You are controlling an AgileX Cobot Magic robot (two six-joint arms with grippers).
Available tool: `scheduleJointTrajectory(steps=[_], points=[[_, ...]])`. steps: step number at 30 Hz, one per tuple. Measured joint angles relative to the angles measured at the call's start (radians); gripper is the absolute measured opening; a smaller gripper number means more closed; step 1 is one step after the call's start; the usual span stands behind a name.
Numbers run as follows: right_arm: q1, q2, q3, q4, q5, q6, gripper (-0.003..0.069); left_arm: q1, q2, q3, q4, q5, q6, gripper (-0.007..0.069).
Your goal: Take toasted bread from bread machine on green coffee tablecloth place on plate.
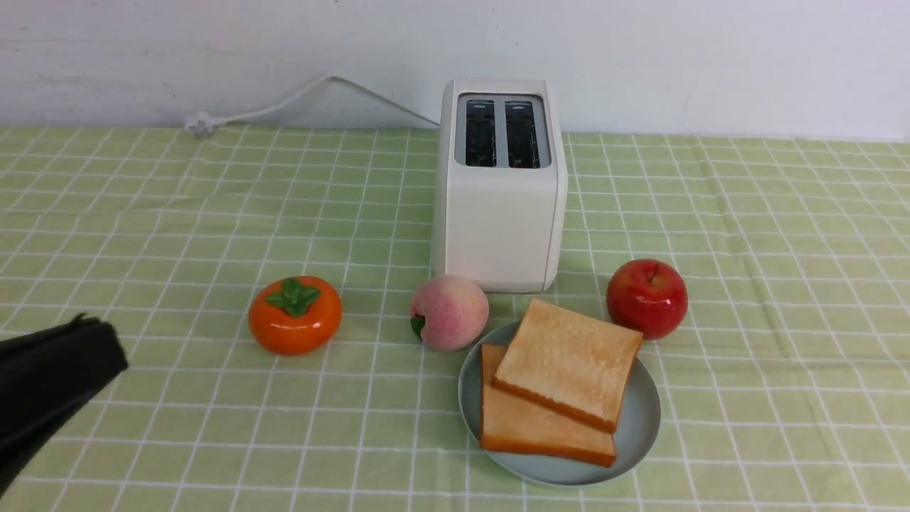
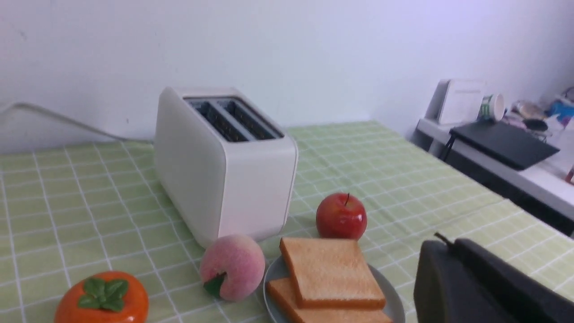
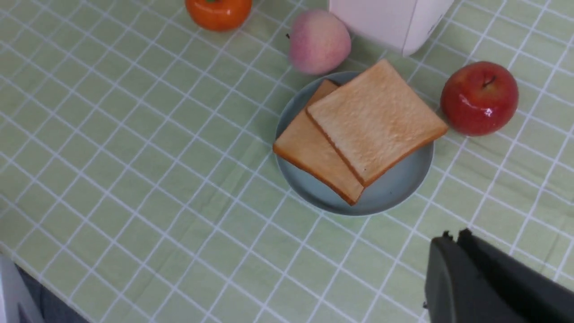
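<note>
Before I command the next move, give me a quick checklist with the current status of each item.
1. Both slices on the plate: ok; the upper slice overlaps the lower slice on the plate.
2. Toaster slots free of bread: ok; no bread shows in the toaster.
3. Left pincer shut and holding nothing: ok.
4. Right pincer shut and holding nothing: ok.
5. Slices stacked squarely: not ok; the upper one is turned and reaches past the rim near the apple.
6. Toaster unpowered: cannot tell; no indicator shows.

Toast slices (image 2: 334,272) lie overlapping on a plate (image 2: 394,298).
</note>
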Motion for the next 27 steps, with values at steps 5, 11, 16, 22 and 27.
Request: scheduleJointTrajectory(steps=[5, 11, 16, 22, 27], points=[[0.0, -0.175, 0.095, -0.04, 0.006, 0.113, -0.0005, 0.0, -0.162, 0.097, -0.002, 0.038, -0.002, -0.0013], [0.0, -0.418, 0.321, -0.138, 0.01, 0.269, -0.0002, 0.0, -0.273, 0.232, -0.002, 0.042, -0.002, -0.0013], [0.0, -0.568, 0.546, -0.167, -0.123, 0.315, -0.0001, 0.0, -0.275, 0.312, -0.002, 0.043, -0.002, -0.0013], [0.0, -0.6, 0.81, -0.134, -0.507, 0.32, 0.0003, 0.0, -0.275, 0.391, -0.002, 0.043, -0.002, -0.0013], [0.0, -0.6, 0.975, -0.128, -0.703, 0.32, 0.001, 0.0, -0.275, 0.423, -0.002, 0.05, -0.003, -0.0013]])
